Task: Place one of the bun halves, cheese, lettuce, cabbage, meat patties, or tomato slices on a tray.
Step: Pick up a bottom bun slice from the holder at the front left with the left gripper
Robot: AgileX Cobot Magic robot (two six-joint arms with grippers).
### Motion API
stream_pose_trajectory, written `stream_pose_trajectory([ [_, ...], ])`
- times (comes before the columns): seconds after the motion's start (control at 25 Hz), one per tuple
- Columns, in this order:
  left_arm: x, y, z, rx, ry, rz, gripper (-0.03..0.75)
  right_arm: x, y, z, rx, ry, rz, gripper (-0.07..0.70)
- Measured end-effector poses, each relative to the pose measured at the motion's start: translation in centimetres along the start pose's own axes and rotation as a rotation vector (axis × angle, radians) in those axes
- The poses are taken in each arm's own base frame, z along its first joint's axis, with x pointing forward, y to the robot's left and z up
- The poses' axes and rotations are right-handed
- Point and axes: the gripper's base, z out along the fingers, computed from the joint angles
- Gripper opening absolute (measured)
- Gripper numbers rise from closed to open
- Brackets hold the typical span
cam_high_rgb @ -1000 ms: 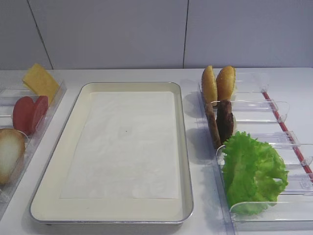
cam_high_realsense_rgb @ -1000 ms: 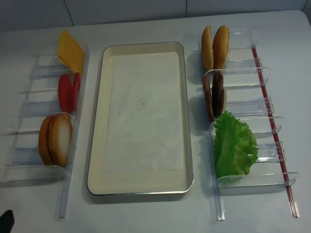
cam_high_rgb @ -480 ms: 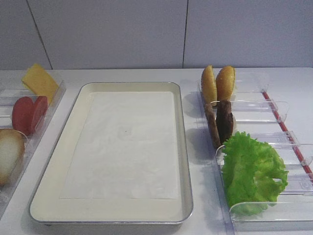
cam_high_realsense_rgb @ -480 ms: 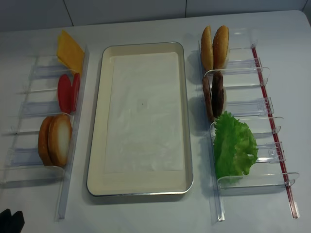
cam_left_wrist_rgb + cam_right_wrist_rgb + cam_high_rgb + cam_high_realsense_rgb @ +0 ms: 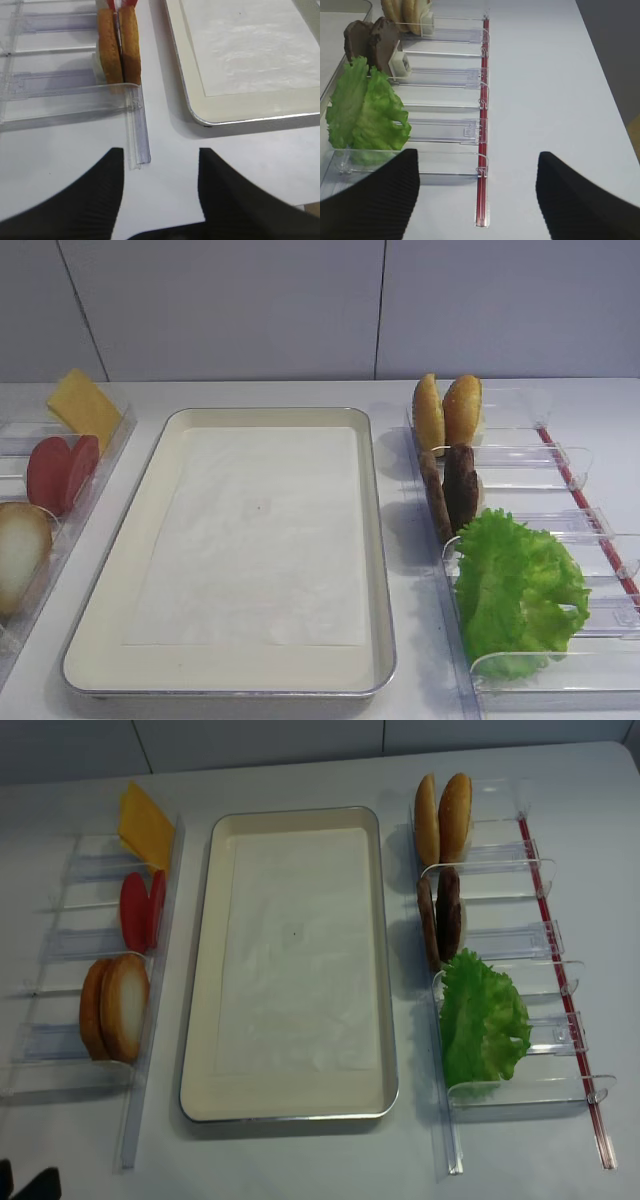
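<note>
In the front high view you see the tray [image 5: 228,550] bare in the middle. The pale bun half [image 5: 20,552] stands on edge at the near left, cut off by the frame; no arm shows.

In the right wrist view your right gripper [image 5: 477,192] has its fingers spread wide, nothing between them, hovering near the lettuce [image 5: 366,111] and meat patties [image 5: 372,42].

In the left wrist view your left gripper [image 5: 160,190] also stands parted and empty. The bun halves [image 5: 119,44] lie ahead and slightly left, on edge, faces left-right. This arm is nearer them.

In the overhead view the left fingers [image 5: 35,1185] barely peek in at the near-left corner, with the buns [image 5: 114,1007] beyond. The right arm is hidden.
</note>
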Motion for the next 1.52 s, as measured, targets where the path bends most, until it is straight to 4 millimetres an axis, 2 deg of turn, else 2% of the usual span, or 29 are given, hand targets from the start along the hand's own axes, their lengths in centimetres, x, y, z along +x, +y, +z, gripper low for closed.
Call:
stream_pose_trajectory([
  [0.32, -6.2, -0.5, 0.6, 0.007, 0.151, -0.094, 0.403, 0.0, 0.0, 0.0, 0.0, 0.0, 0.0, 0.501],
  [0.56, -9.8, -0.5, 3.4, 0.012, 0.29, -0.08, 0.423, 0.0, 0.0, 0.0, 0.0, 0.0, 0.0, 0.501],
  [0.96, -13.9, -0.1, 9.4, 0.007, 0.505, -0.055, 0.433, 0.0, 0.0, 0.0, 0.0, 0.0, 0.0, 0.5],
  [1.32, -17.6, 0.1, 12.7, 0.006, 0.545, -0.041, 0.433, 0.0, 0.0, 0.0, 0.0, 0.0, 0.0, 0.501],
  [1.52, -19.0, 0.4, 14.4, -0.007, 0.566, -0.031, 0.433, 0.0, 0.0, 0.0, 0.0, 0.002, 0.0, 0.501],
])
